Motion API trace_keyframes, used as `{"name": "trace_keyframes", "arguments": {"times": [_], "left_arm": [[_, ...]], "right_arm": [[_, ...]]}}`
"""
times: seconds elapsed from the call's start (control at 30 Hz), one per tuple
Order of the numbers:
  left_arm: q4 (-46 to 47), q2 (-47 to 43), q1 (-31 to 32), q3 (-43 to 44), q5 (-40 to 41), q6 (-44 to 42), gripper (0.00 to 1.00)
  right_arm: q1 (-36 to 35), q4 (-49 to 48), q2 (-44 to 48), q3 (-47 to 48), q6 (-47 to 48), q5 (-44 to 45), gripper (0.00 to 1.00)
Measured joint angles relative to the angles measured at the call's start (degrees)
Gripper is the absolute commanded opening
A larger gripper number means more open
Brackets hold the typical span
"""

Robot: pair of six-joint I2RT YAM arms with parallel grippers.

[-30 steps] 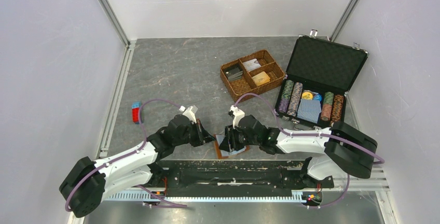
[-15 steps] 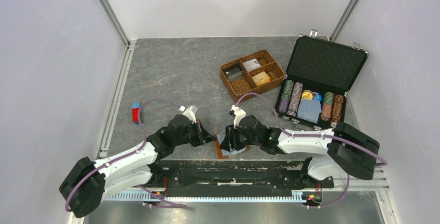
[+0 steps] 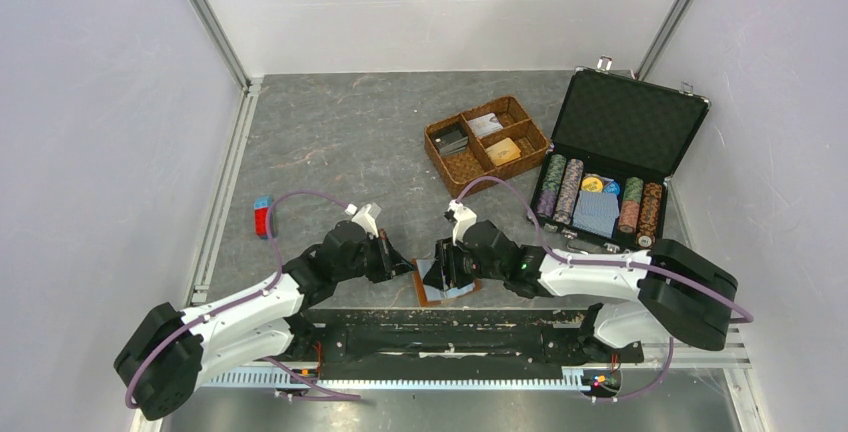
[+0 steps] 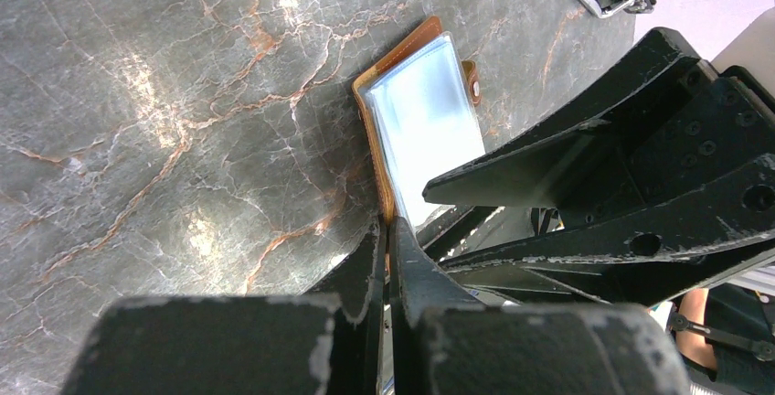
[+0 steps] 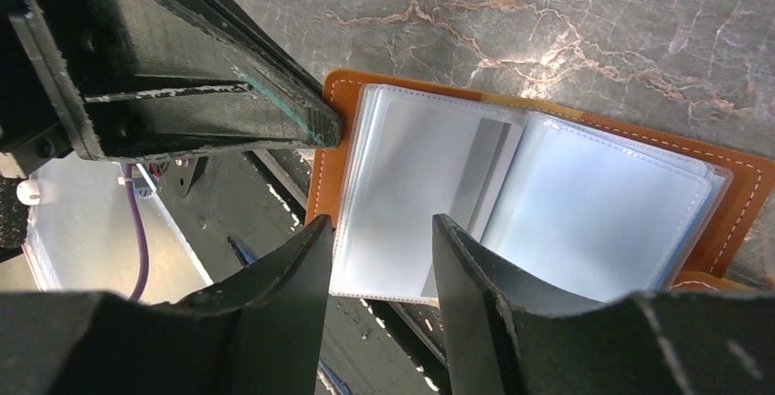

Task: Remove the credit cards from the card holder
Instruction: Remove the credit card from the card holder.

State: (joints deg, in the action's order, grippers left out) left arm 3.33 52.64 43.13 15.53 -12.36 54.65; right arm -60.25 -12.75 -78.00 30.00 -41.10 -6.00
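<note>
The card holder (image 3: 450, 290) is a tan leather wallet held open above the table close to the near edge, its pale clear sleeves (image 5: 429, 185) facing up. My left gripper (image 4: 388, 223) is shut on the holder's tan edge (image 4: 384, 153) and pins it. My right gripper (image 5: 379, 244) is open just above the sleeves, its fingers either side of the leftmost sleeve's near edge. I cannot tell whether a card sits in the sleeves. One golden-orange credit card (image 3: 503, 151) lies in the woven basket.
The woven brown basket (image 3: 440, 160) stands behind the grippers. An open black case (image 3: 630, 122) at right holds poker chips (image 3: 560, 187) and a blue deck (image 3: 595, 214). A red and blue block (image 3: 262, 216) lies at left. The table's front edge is just in front of the holder.
My right arm has shifted very slightly to the right over the holder. The left arm and the holder have not moved.
</note>
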Motion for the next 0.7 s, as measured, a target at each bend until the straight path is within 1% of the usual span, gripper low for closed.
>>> {"name": "trace_keyframes", "arguments": {"times": [0.1,0.23,0.37,0.43,0.6,0.7], "left_arm": [[0.00,0.00,0.00,0.00,0.00,0.00,0.02],[0.00,0.00,0.00,0.00,0.00,0.00,0.02],[0.00,-0.02,-0.02,0.00,0.00,0.00,0.02],[0.00,-0.09,-0.02,0.00,0.00,0.00,0.02],[0.00,-0.15,-0.02,0.00,0.00,0.00,0.02],[0.00,-0.22,-0.02,0.00,0.00,0.00,0.02]], "right_arm": [[0.00,-0.02,0.61,0.00,0.00,0.24,0.48],[0.00,0.02,0.74,0.00,-0.07,0.59,0.54],[0.00,0.02,0.50,0.00,-0.28,0.70,0.55],[0.00,0.02,0.11,0.00,-0.28,0.68,0.53],[0.00,0.17,-0.85,0.00,-0.24,0.66,0.41],[0.00,0.46,-0.90,0.00,-0.31,0.70,0.37]]}}
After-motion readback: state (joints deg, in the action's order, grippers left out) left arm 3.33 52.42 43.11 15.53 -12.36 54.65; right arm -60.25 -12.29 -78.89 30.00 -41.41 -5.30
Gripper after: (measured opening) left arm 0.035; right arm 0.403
